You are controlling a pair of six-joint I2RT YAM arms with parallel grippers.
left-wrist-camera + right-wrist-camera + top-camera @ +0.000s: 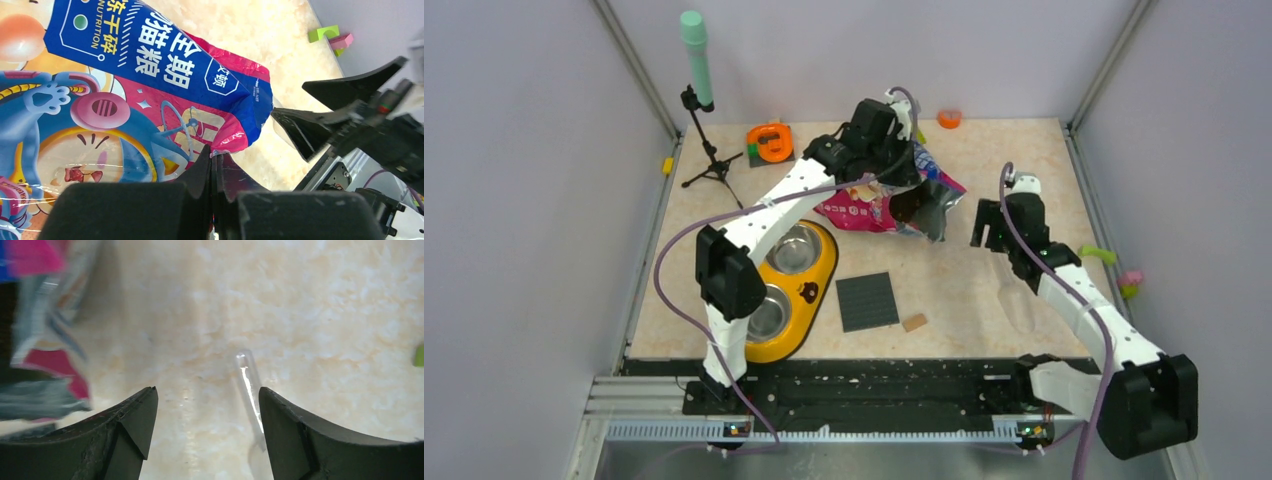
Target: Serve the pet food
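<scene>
While left gripper [213, 159] pinches pet food bag [150, 75] edge, right gripper [206, 392] gapes wide, empty.

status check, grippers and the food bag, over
Left gripper shut on food bag edge. Right gripper open, empty, right of the bag. No kibble visible in yellow feeder; left arm crosses above it.

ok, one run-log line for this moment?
left gripper: shut on edge of pet food bag | right gripper: open, empty, clear of bag | yellow feeder: bowls look empty
</scene>
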